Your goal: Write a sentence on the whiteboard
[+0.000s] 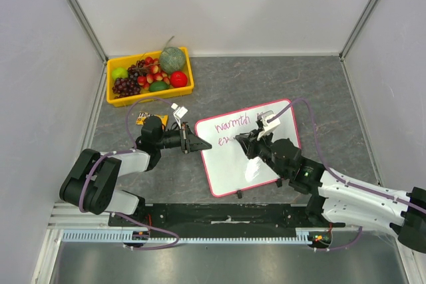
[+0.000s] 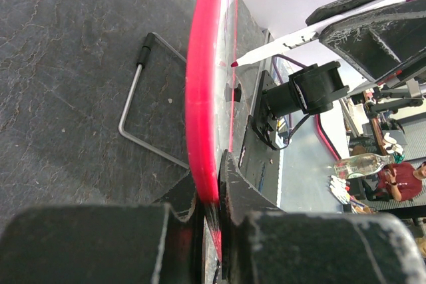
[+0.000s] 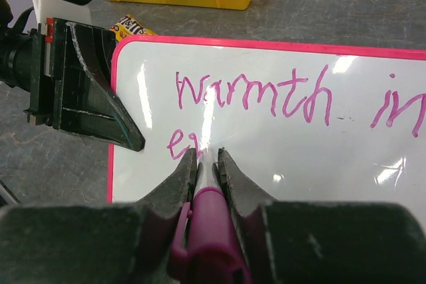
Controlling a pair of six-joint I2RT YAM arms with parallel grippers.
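The whiteboard (image 1: 256,164) lies in the middle of the table, white with a pink-red rim. My left gripper (image 1: 198,144) is shut on its left rim (image 2: 203,98). The sentence (image 3: 253,94) reads "warmth in" on the top line in magenta, with the letters "e" and a further stroke (image 3: 178,143) starting the second line. My right gripper (image 3: 207,157) is shut on a magenta marker (image 3: 212,231), its tip down on the board beside those letters. The marker's white barrel and tip show in the left wrist view (image 2: 286,41).
A yellow fruit tray (image 1: 150,75) with grapes, apples and a melon stands at the back left. A small snack packet (image 1: 142,118) lies just in front of it, beside my left arm. A wire foot (image 2: 143,104) sticks out under the board.
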